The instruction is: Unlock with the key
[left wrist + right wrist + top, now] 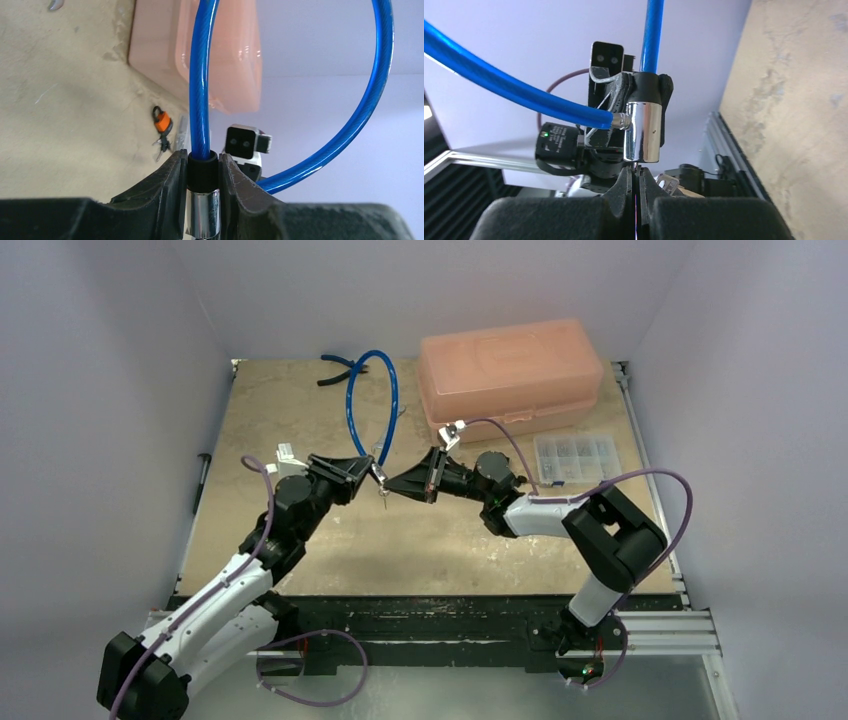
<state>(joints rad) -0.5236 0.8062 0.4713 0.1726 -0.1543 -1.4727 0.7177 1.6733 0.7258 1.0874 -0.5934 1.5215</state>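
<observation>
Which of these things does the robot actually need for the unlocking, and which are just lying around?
In the job:
blue cable lock, clamped in the left gripper
key, pinched in the shut right gripper under the lock's barrel, mostly hidden

Lying about:
pink plastic box
clear parts tray
pliers
small orange padlock

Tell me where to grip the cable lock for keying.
Black collar above the chrome barrel, pinched from both sides, coming across its axis as the left gripper does. It looks short and rigid; the cable would flex, and the barrel's lower end is left free.
</observation>
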